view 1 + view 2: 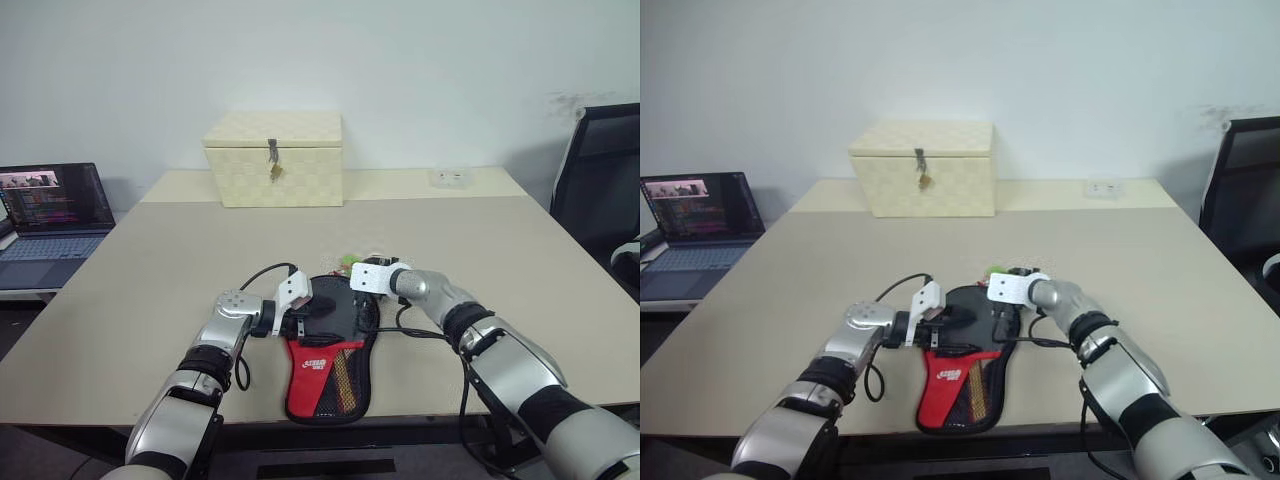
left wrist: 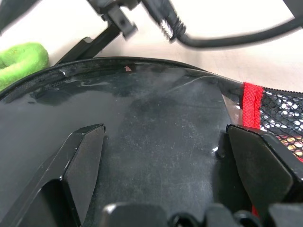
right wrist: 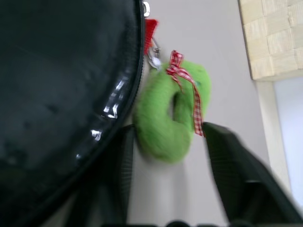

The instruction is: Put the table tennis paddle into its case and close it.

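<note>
The case (image 1: 325, 370) lies flat near the table's front edge, its round black end away from me and its red panel and mesh toward me. The table tennis paddle is hidden. My left gripper (image 2: 163, 130) is open, and its fingers reach in from the left over the glossy black end of the case. My right gripper (image 3: 168, 130) hangs at the far rim of the case, by the zipper. Its fingers stand on either side of a green fuzzy charm (image 3: 156, 123) with a red checkered ribbon. They are close to the charm and not pressed into it.
A cream checkered box (image 1: 273, 158) with a metal latch stands at the back of the table (image 1: 150, 280). An open laptop (image 1: 50, 215) sits off to the left, a black chair (image 1: 600, 190) to the right. Black cables trail beside both wrists.
</note>
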